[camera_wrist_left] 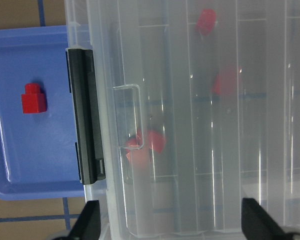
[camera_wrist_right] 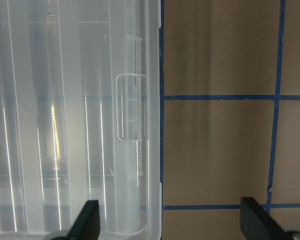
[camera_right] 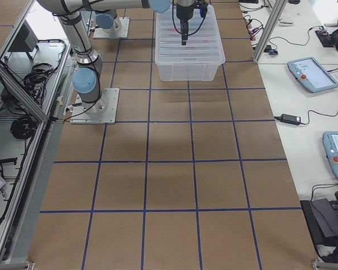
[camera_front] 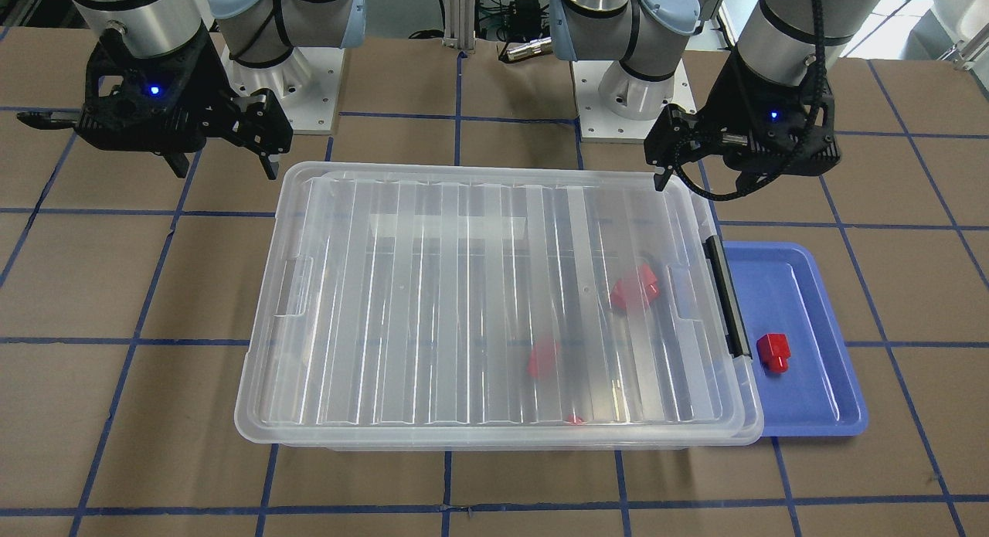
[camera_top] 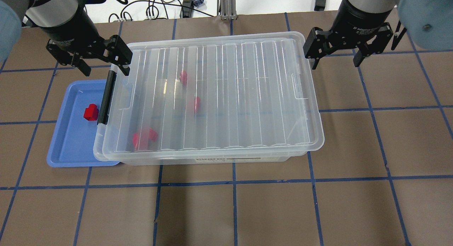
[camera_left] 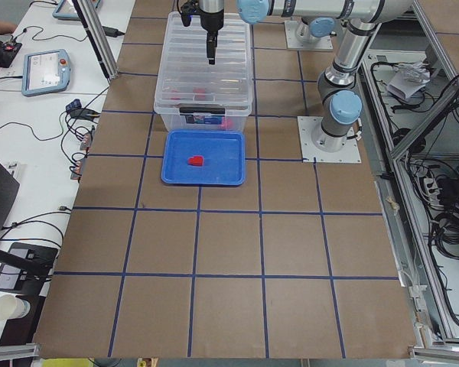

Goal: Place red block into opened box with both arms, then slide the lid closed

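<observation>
The clear lid point(camera_front: 463, 305) point(camera_top: 230, 93) lies flat on the box point(camera_top: 212, 160) and covers nearly all of it. The black clasp point(camera_front: 726, 293) point(camera_wrist_left: 85, 115) sits at the box's tray end. Through the lid I see four red blocks, blurred point(camera_front: 633, 288) point(camera_front: 543, 358) point(camera_top: 183, 77). One more red block point(camera_front: 773, 351) point(camera_top: 91, 112) point(camera_wrist_left: 34, 99) lies in the blue tray. My left gripper point(camera_top: 104, 67) point(camera_wrist_left: 172, 225) hovers open over the clasp-end far corner. My right gripper point(camera_top: 334, 62) point(camera_front: 224, 166) point(camera_wrist_right: 170, 225) hovers open off the opposite far corner, holding nothing.
The blue tray point(camera_front: 803, 413) point(camera_top: 67, 147) lies against the box's clasp end, partly under its rim. Brown table point(camera_top: 247, 210) with a blue tape grid stretches in front of the box. Arm bases point(camera_front: 286, 89) stand behind it. Side tables hold tablets and cables point(camera_left: 46, 73).
</observation>
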### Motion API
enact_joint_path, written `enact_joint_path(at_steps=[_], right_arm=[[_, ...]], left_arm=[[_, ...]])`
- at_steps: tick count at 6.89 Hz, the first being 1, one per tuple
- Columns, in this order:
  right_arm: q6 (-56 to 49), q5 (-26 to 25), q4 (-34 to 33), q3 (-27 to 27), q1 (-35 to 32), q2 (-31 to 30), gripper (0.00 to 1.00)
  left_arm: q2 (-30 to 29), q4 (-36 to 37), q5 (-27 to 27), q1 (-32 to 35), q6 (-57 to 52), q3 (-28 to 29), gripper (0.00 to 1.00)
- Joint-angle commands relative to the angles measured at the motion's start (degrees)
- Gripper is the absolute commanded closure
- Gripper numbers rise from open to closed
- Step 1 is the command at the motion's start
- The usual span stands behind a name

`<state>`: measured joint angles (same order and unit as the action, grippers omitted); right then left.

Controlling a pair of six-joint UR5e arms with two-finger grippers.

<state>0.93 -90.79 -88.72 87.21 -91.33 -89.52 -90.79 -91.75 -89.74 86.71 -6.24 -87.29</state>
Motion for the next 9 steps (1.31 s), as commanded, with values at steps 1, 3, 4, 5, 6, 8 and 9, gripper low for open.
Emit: enact_joint_path(at_steps=[1, 3, 4, 5, 6, 8, 9], right_arm=[[-0.1, -0.1, -0.4, 0.3, 0.0, 0.0, 0.00], [0.0, 0.0, -0.2, -0.1, 0.1, 0.1, 0.00], [0.0, 0.1, -0.4, 0.3, 0.1, 0.0, 0.00], [-0.2, 0.5, -0.1, 0.3, 0.6, 0.0, 0.00], [-0.1, 0.9, -0.1, -0.2, 0.7, 0.0, 0.00], [-0.3, 1.1, -4.2, 2.2, 0.5, 1.9, 0.00], [-0.5, 1.0, -7.4, 4.5, 0.4, 2.5, 0.00]], left_arm=[[0.1, 0.0, 0.1, 0.0, 0.0, -0.1, 0.00], [0.1, 0.0, 0.1, 0.0, 0.0, -0.2, 0.00], [0.1, 0.0, 0.1, 0.0, 0.0, -0.2, 0.00], [0.0, 0.1, 0.1, 0.0, 0.0, -0.1, 0.00], [-0.1, 0.1, 0.0, 0.0, 0.1, -0.1, 0.00], [0.0, 0.1, 0.1, 0.0, 0.1, -0.2, 0.00], [-0.2, 0.1, 0.1, 0.0, 0.1, -0.1, 0.00]])
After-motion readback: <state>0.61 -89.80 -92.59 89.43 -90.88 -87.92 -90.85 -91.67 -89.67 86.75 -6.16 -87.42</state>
